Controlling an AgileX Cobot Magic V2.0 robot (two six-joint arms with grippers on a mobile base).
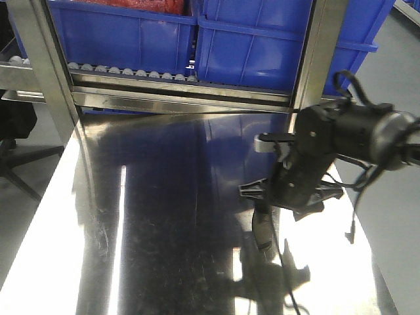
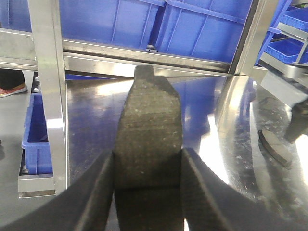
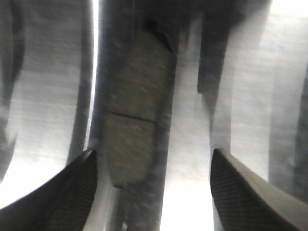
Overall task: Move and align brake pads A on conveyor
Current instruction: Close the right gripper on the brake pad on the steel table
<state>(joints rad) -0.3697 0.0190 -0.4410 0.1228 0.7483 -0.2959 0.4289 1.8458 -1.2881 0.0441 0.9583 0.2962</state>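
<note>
Centre your wide-open right gripper (image 3: 153, 158) over the brake pad (image 3: 132, 110) on the worktop (image 3: 274, 72) before closing; your left gripper (image 2: 148, 192) clamps another pad (image 2: 149, 125).

A shiny stainless steel desk (image 1: 164, 230) fills the foreground and reflects the scene behind it. At its far edge, two upright steel frame posts (image 1: 49, 65) carry a rail of small grey rollers (image 1: 131, 71). Large blue plastic bins (image 1: 131, 36) rest on the rollers, one holding something red (image 1: 144, 5). A smaller blue crate (image 2: 36, 139) sits on the smooth grey floor (image 1: 26, 190) left of the desk.
</note>
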